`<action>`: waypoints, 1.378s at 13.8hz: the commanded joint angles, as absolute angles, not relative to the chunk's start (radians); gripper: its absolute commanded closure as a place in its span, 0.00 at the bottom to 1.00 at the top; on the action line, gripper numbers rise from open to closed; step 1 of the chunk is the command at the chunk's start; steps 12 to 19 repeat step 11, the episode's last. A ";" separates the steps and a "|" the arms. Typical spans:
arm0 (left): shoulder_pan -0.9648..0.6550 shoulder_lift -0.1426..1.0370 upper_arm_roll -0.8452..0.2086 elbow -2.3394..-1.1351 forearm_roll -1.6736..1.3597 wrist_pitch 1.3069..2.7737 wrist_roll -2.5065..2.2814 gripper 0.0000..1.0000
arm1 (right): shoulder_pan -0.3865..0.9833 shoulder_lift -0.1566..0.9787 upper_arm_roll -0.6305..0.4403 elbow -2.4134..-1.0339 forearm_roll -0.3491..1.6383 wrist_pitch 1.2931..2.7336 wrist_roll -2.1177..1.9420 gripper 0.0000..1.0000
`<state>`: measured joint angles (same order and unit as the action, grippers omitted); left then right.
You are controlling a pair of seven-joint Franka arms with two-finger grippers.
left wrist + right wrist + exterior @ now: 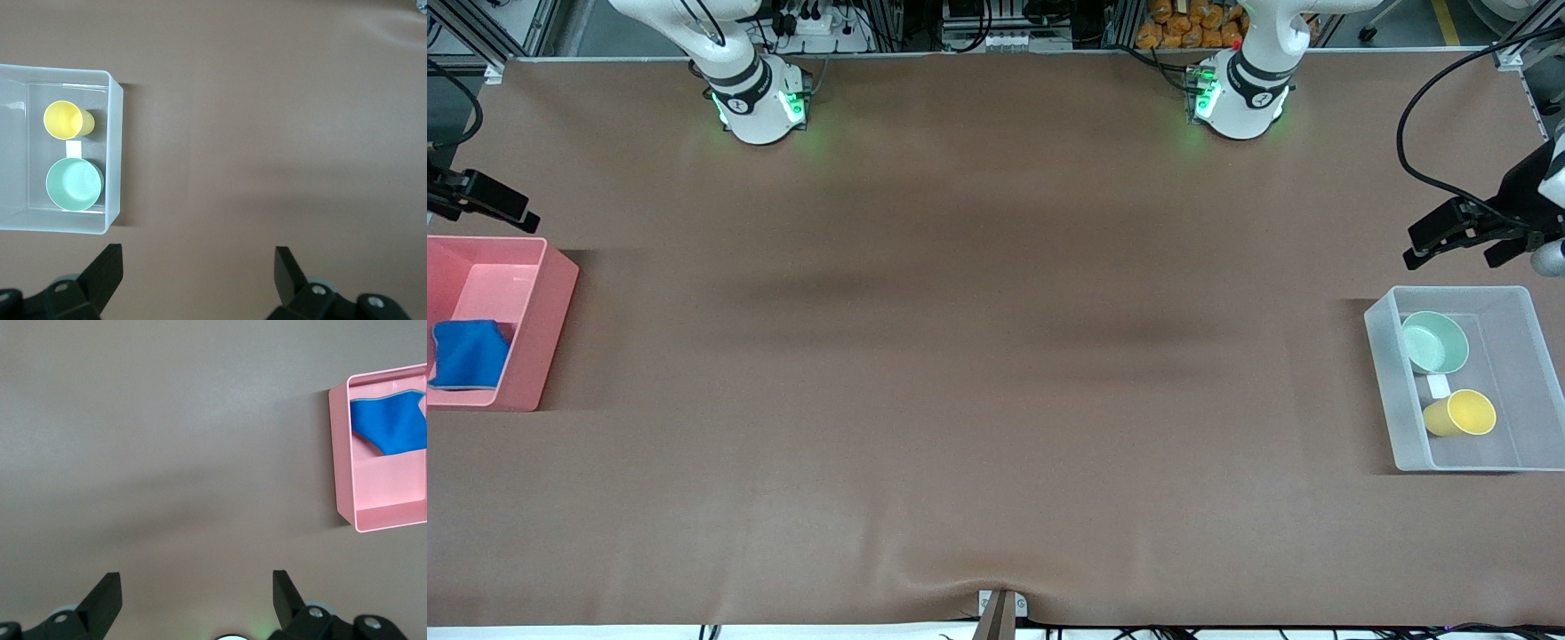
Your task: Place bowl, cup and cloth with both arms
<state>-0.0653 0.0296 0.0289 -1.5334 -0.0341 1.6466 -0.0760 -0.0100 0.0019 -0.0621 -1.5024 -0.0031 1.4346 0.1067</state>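
The pale green bowl (pixel 1434 342) and the yellow cup (pixel 1460 413) stand open side up in a clear plastic bin (pixel 1392 391) at the left arm's end of the table, the cup nearer the front camera. The blue cloth (pixel 467 354) lies crumpled in a pink bin (pixel 543 338) at the right arm's end. My left gripper (pixel 1458 253) is open and empty, up over the table beside the clear bin. My right gripper (pixel 516 213) is open and empty, up beside the pink bin. The left wrist view shows the bowl (pixel 73 183) and cup (pixel 65 120); the right wrist view shows the cloth (pixel 387 423).
A small white label (pixel 1438 385) lies in the clear bin between bowl and cup. The brown table cover spreads bare between the two bins. The arm bases (pixel 760 107) stand along the edge farthest from the front camera.
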 commanded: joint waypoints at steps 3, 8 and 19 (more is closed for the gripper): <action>-0.055 0.025 0.029 -1.520 -0.045 1.625 -0.055 0.00 | -0.012 -0.021 -0.061 -1.525 0.015 1.431 0.123 0.00; -0.055 0.026 0.029 -1.526 -0.046 1.623 -0.055 0.00 | -0.017 -0.020 -0.061 -1.525 0.015 1.430 0.123 0.00; -0.055 0.031 0.029 -1.525 -0.046 1.620 -0.057 0.00 | -0.017 -0.020 -0.063 -1.525 0.015 1.428 0.123 0.00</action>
